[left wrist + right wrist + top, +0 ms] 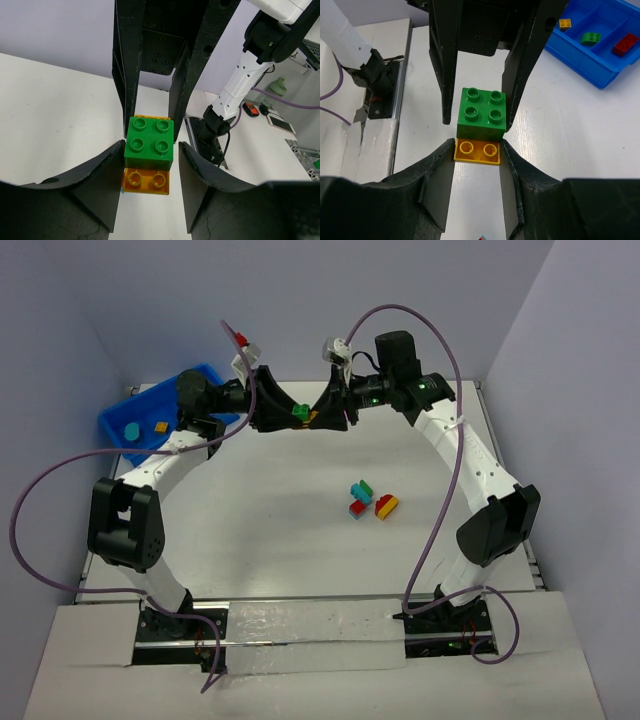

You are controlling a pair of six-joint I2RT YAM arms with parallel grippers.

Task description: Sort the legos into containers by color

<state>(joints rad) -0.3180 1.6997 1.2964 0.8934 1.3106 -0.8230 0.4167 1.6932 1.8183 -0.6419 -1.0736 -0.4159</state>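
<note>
A green brick [299, 412] sits stacked on a yellow brick [312, 417], held above the far middle of the table between both grippers. In the left wrist view my left gripper [151, 150] is open around the green brick [149, 142], with the yellow brick [146, 181] below it. In the right wrist view my right gripper [477, 150] is shut on the yellow brick [477, 151], under the green brick [481, 115]. The two grippers [290, 415] [320, 412] face each other, tip to tip. The blue bin [112, 425] stands at the far left.
Three small brick clusters lie mid-table: teal-green [360, 488], red-teal [356, 507], red-yellow [386, 506]. The bin [580, 60] holds a yellow [564, 22], a green [590, 38] and a red brick [625, 44] in separate compartments. Purple cables loop beside both arms.
</note>
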